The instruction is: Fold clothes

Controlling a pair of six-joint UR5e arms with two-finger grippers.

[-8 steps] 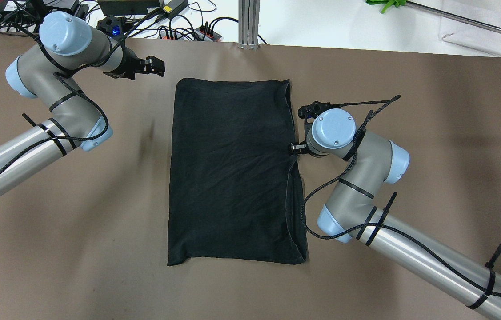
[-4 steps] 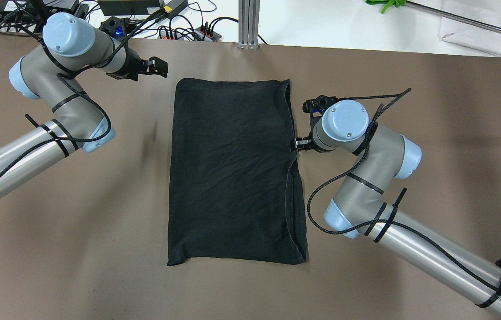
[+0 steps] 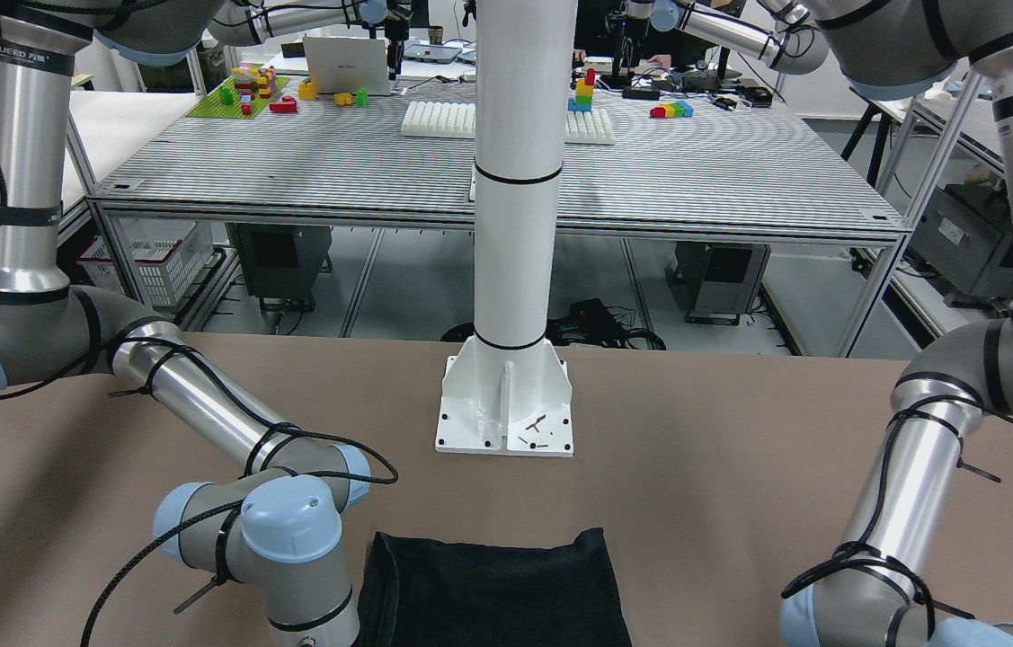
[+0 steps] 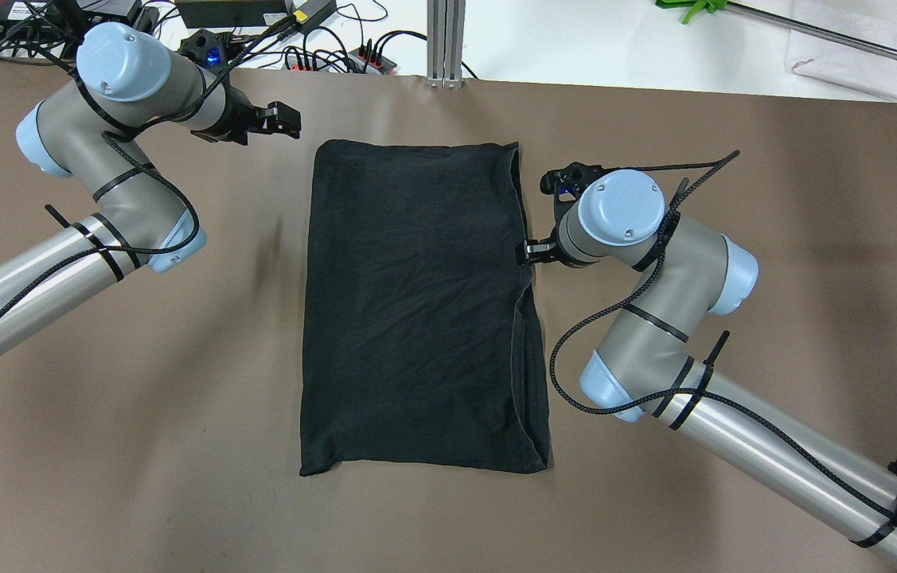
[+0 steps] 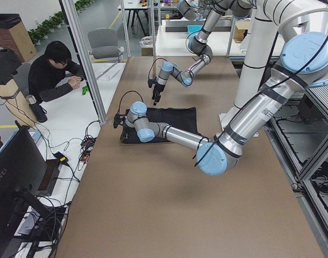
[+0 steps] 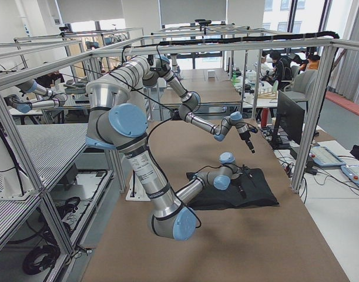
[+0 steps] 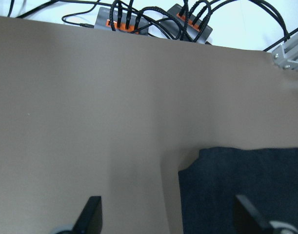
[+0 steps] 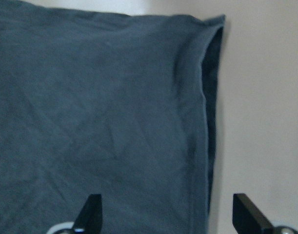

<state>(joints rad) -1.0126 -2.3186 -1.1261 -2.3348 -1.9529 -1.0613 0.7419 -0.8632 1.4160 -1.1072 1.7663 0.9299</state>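
Black garment [image 4: 416, 310] lies flat on the brown counter [image 4: 138, 382], centre, as a tall rectangle with its short edges near and far. I see light creases across it. Along the right side a hemmed layer shows, slightly open towards the near right corner.

Right pincer [image 4: 528, 251] sits at the garment's right edge, about midway along it. From its wrist camera I read it as released: the fingers [image 8: 92, 212] stand wide apart, one over the cloth, the other over bare counter, with the hemmed edge running between them. I cannot tell whether the tips touch the fabric.

Farther off, left pincer [image 4: 282, 119] hangs just beyond the garment's far left corner, apart from the cloth. It is also released, gripping nothing; its wrist camera shows bare counter between the fingers and the cloth's corner low on the right.

Past the counter's far edge I note power strips [image 4: 337, 57] with black cables, and an aluminium post [image 4: 446, 40].
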